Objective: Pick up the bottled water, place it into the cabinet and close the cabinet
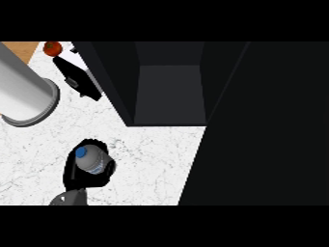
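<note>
The water bottle (pixel 90 161), clear with a blue cap, stands upright over the white marble counter (pixel 153 159), seen from above. My left hand (pixel 78 179) is shut round it from below and hides most of its body. The dark cabinet (pixel 168 91) is just beyond it to the upper right, with its inside open to view. The cabinet's black door (pixel 274 140) stands swung open and fills the right side. A black and white object is at the upper left, beside the cabinet's left wall, with a thick grey-white cylinder to its left.
A small red object (pixel 52 47) lies at the top left, past the black and white object. Brown wood (pixel 17 47) shows beyond the counter's left edge. Bare marble lies between the bottle and the cabinet's opening.
</note>
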Controlling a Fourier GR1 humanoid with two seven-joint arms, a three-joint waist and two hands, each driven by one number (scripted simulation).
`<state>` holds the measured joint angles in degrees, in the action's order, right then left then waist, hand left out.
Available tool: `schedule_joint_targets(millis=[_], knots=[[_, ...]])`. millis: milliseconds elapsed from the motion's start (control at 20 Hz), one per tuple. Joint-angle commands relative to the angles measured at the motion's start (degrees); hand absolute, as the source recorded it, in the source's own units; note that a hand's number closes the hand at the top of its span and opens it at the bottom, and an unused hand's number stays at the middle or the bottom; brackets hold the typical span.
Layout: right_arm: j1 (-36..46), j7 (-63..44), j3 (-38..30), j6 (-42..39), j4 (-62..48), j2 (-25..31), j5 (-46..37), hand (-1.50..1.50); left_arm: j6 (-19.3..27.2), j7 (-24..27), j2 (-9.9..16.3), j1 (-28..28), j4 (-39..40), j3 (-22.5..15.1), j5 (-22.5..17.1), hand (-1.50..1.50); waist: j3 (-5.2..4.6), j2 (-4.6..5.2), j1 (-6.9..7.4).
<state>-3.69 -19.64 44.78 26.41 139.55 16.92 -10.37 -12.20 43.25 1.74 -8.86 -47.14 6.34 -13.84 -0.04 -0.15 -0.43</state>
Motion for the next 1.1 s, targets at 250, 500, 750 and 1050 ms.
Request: schedule_joint_targets(millis=[250,500,750,1050], knots=[[-2.51,-3.19,0.91,-0.37,7.81,0.8,-4.92,-1.5,1.42,-11.85,-1.55,3.56,-14.32,-4.0,-1.25,1.5,0.05,-0.11,0.23],[-3.12,-4.07,3.37,0.25,9.09,1.06,-7.63,-1.5,1.33,-18.0,-0.3,4.75,-21.36,-4.36,-4.73,1.5,0.02,-0.13,0.07],[-0.82,-4.88,-0.88,-0.61,9.02,1.45,-4.24,-1.5,9.72,-20.9,-1.73,3.5,-27.7,-11.01,-5.57,1.5,0.0,-0.03,0.07],[-2.52,-1.9,1.5,0.18,6.89,1.19,-4.65,-1.5,17.42,-24.18,-1.73,-1.05,-31.19,-16.75,-4.99,1.5,0.01,0.0,-0.24]])
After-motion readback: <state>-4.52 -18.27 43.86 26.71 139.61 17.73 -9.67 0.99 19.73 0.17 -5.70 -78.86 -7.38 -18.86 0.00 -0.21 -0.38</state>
